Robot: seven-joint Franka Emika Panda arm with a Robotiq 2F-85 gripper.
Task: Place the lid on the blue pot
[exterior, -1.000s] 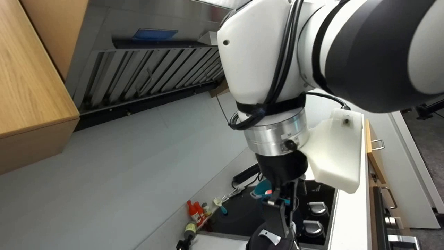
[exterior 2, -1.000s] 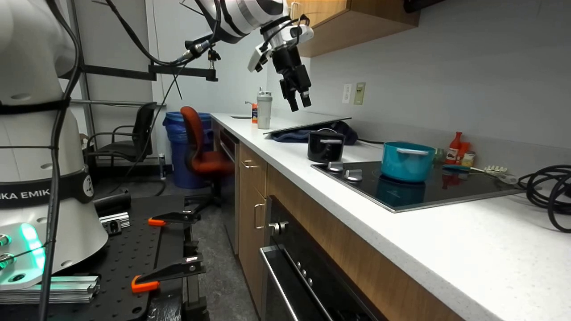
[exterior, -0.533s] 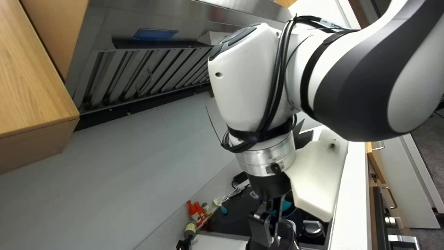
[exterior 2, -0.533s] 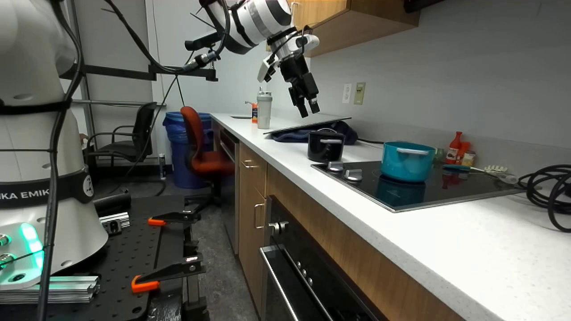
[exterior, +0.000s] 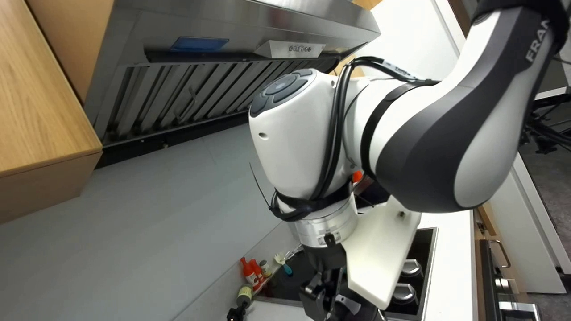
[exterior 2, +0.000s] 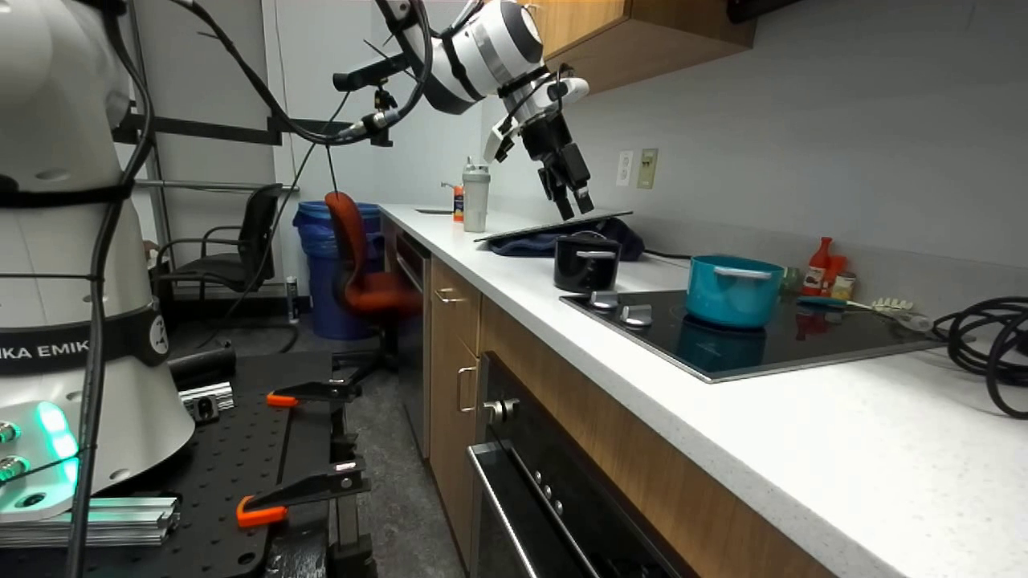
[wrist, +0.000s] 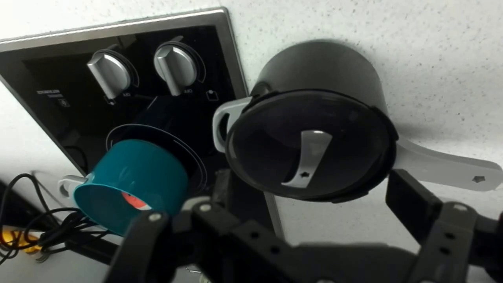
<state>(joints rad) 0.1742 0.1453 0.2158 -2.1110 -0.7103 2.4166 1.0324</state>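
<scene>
The blue pot (wrist: 157, 169) stands uncovered on the cooktop, with a red and white item inside. It also shows in an exterior view (exterior 2: 732, 291) and is almost wholly hidden by the arm in the remaining exterior view. A dark round lid (wrist: 267, 145) with a grey strap handle (wrist: 314, 153) sits on a black pot (wrist: 322, 67) on the counter beside the cooktop. The black pot shows in an exterior view (exterior 2: 586, 269). My gripper (wrist: 313, 188) is open and empty, its fingers wide apart, above the lid. It shows in both exterior views (exterior 2: 575, 207) (exterior: 325, 296).
The black cooktop (exterior 2: 803, 345) has silver knobs (wrist: 177, 67) near the black pot. A flat panel on dark cloth (exterior 2: 554, 241) lies behind that pot. Red bottles (exterior 2: 817, 269), a spatula and whisk, and black cables (exterior 2: 992, 345) lie farther along. A range hood (exterior: 196, 89) hangs above.
My gripper has moved down towards the black pot and its lid, to the right in one exterior view and to the left in another. It stays open. The pots have not moved.
</scene>
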